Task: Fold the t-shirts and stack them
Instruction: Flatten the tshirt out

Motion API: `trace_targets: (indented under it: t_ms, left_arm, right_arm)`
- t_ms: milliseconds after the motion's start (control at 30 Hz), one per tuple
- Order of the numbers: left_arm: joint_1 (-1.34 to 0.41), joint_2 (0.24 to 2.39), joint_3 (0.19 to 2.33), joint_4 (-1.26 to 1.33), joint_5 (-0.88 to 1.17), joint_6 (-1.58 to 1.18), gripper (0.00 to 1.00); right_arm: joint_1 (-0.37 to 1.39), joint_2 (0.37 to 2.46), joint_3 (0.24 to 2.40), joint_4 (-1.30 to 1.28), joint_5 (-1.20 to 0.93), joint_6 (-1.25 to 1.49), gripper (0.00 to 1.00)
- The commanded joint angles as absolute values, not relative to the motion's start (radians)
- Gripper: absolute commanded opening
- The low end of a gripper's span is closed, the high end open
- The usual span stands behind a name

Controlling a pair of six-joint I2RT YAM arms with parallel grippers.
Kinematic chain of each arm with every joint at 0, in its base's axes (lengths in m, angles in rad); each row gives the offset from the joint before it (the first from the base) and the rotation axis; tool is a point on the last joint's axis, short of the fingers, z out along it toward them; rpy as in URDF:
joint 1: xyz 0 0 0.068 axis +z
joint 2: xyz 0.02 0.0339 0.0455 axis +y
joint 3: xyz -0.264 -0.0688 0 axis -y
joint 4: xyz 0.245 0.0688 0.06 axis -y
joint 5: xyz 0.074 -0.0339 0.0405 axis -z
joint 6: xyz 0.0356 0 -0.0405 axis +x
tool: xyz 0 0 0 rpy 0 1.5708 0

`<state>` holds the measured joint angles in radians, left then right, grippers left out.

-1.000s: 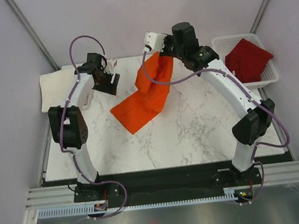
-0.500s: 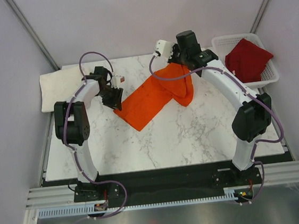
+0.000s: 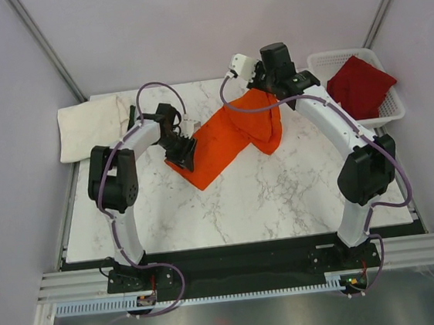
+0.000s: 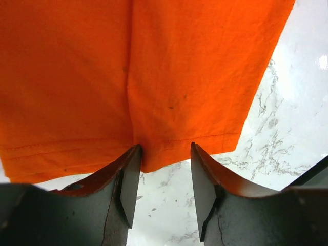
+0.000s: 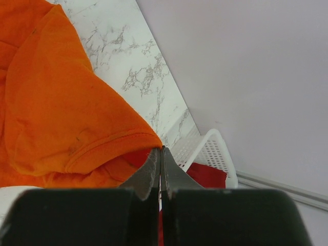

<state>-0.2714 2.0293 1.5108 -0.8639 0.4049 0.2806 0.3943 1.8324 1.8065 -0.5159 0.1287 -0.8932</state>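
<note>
Orange t-shirt (image 3: 226,140) stretches diagonally from the right gripper (image 5: 160,152), clamped on its far end, to the left gripper (image 4: 165,154), jaws parted astride its hem.

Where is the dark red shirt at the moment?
Seen from above, the dark red shirt lies in the white basket at the far right corner of the table, to the right of the orange shirt.
</note>
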Motion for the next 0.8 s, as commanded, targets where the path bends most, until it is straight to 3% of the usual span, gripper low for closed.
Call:
trace_targets:
  t_ms: [0, 33, 100, 200, 367, 567, 600, 633, 667, 700, 767]
  left_arm:
    - [-0.273, 2.040, 1.520, -0.882, 0.448, 0.298, 0.50]
    - [-0.275, 2.045, 1.522, -0.885, 0.448, 0.296, 0.40]
    - [-0.273, 2.042, 1.526, -0.888, 0.446, 0.296, 0.36]
    - [-0.275, 2.023, 1.528, -0.891, 0.431, 0.299, 0.02]
    - [-0.317, 1.889, 1.535, -0.939, 0.530, 0.339, 0.02]
    - [-0.561, 1.890, 1.634, -1.227, 0.702, 0.492, 0.02]
    - [-0.610, 1.894, 1.623, -1.239, 0.713, 0.498, 0.05]
    - [-0.626, 1.898, 1.611, -1.241, 0.716, 0.488, 0.17]
    - [-0.632, 1.905, 1.589, -1.229, 0.706, 0.473, 0.47]
    - [-0.629, 1.905, 1.583, -1.220, 0.698, 0.453, 0.61]
    - [-0.621, 1.899, 1.568, -1.180, 0.644, 0.448, 0.99]
  right_arm:
    - [0.390, 1.796, 1.802, -0.480, 0.118, -0.874, 0.00]
    - [0.390, 1.796, 1.802, -0.480, 0.118, -0.874, 0.00]
    - [0.387, 1.798, 1.801, -0.480, 0.117, -0.868, 0.00]
    - [0.384, 1.798, 1.799, -0.480, 0.114, -0.862, 0.00]
    - [0.368, 1.812, 1.807, -0.471, 0.118, -0.848, 0.00]
    - [0.331, 1.845, 1.857, -0.449, 0.129, -0.801, 0.00]
    - [0.316, 1.853, 1.865, -0.448, 0.126, -0.789, 0.00]
    - [0.308, 1.855, 1.871, -0.449, 0.118, -0.785, 0.00]
    - [0.302, 1.855, 1.874, -0.449, 0.114, -0.784, 0.00]
    - [0.301, 1.855, 1.873, -0.449, 0.114, -0.785, 0.00]
    - [0.298, 1.845, 1.859, -0.448, 0.107, -0.784, 0.00]
